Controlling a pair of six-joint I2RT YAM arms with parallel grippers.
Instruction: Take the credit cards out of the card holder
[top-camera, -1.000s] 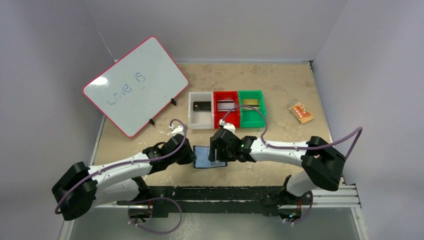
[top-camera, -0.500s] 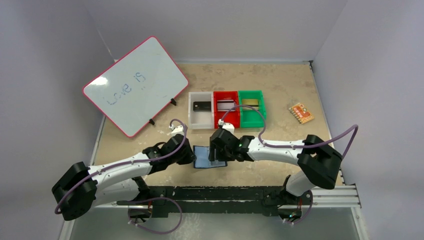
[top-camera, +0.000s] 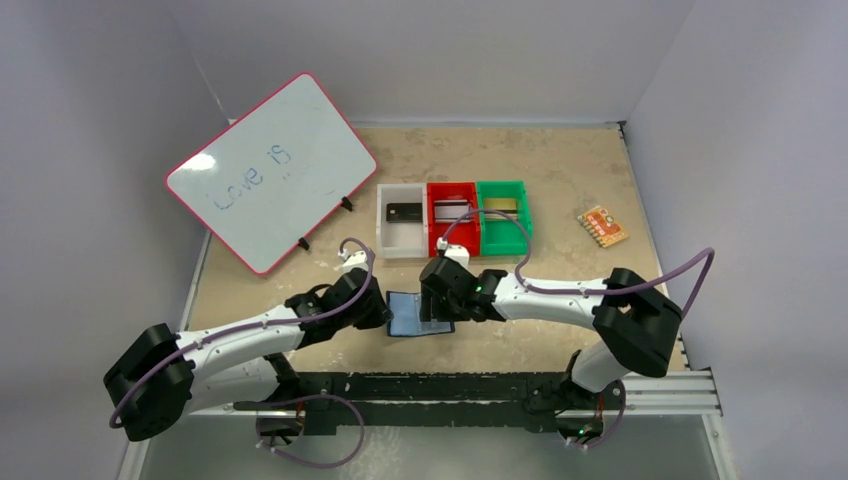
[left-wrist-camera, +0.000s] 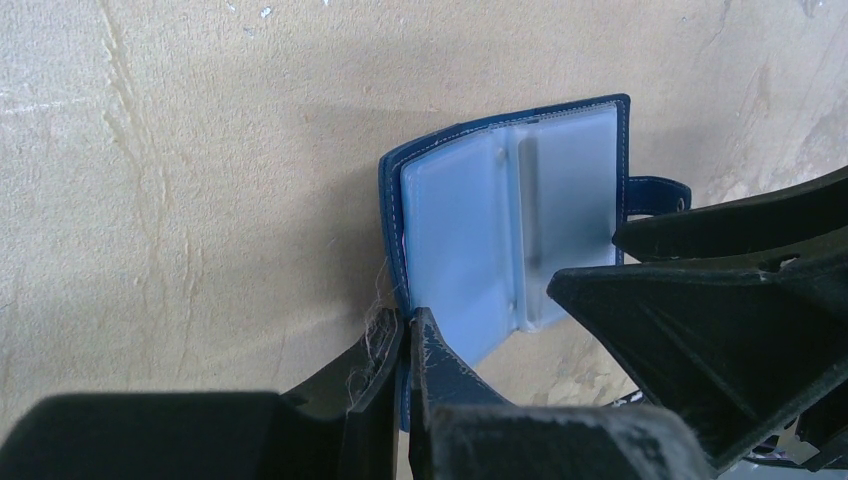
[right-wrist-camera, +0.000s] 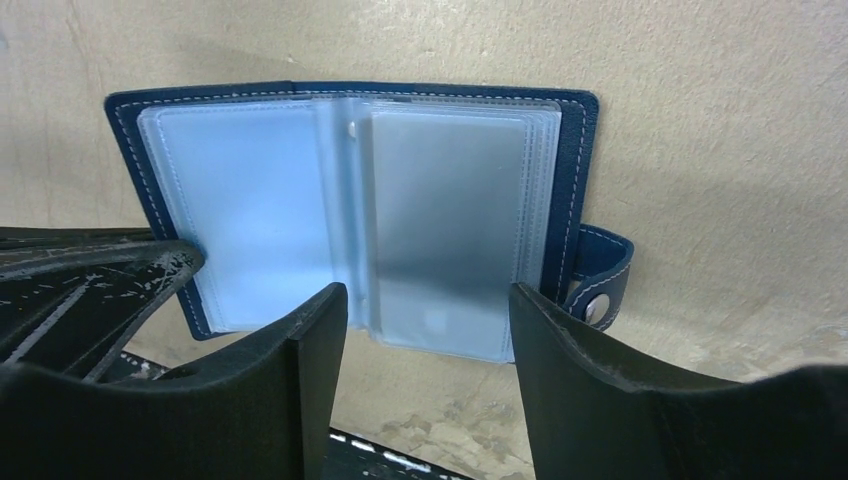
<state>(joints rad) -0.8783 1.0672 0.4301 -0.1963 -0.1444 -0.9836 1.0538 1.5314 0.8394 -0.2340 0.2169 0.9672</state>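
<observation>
Card holder (top-camera: 405, 314), beige tabletop (top-camera: 570, 180), grey walls (top-camera: 450, 50)

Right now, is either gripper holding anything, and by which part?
Left gripper pinches the open card holder by its left cover's edge. Right gripper is open above it, holding nothing.

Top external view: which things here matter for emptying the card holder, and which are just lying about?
Job: card holder, lying open; left gripper, shut on its edge; right gripper, open above it; white bin, red bin, green bin, each with a card-like piece inside.
Lying about: whiteboard; orange patterned piece.
</observation>
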